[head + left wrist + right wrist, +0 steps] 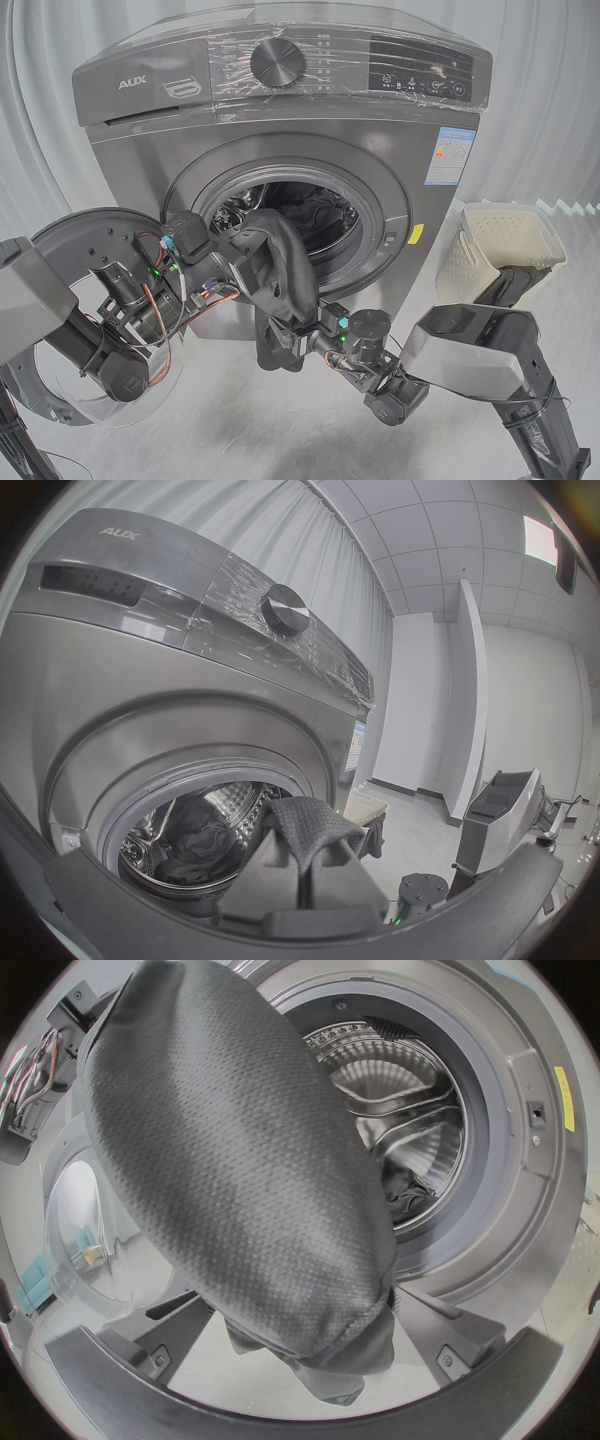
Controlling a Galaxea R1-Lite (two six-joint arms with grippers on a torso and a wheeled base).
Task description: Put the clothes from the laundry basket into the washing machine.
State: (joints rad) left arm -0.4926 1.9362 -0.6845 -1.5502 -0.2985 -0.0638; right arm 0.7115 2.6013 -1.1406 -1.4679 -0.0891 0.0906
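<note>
A dark mesh garment (284, 269) hangs in front of the washing machine's open drum (300, 219). My left gripper (253, 240) is shut on its upper end at the drum's rim; in the left wrist view the fingers (262, 867) pinch the cloth (312, 824). My right gripper (289, 331) sits lower, at the garment's hanging end; its fingers (181, 1322) stand wide apart with the cloth (237, 1166) bulging between and above them. Other dark clothes (315, 212) lie inside the drum. The cream laundry basket (500, 240) stands to the right, a dark piece (515, 281) spilling over its edge.
The machine's round door (87, 250) is swung open to the left, behind my left arm. Grey floor (250, 425) lies free in front of the machine. White curtains hang behind and beside it.
</note>
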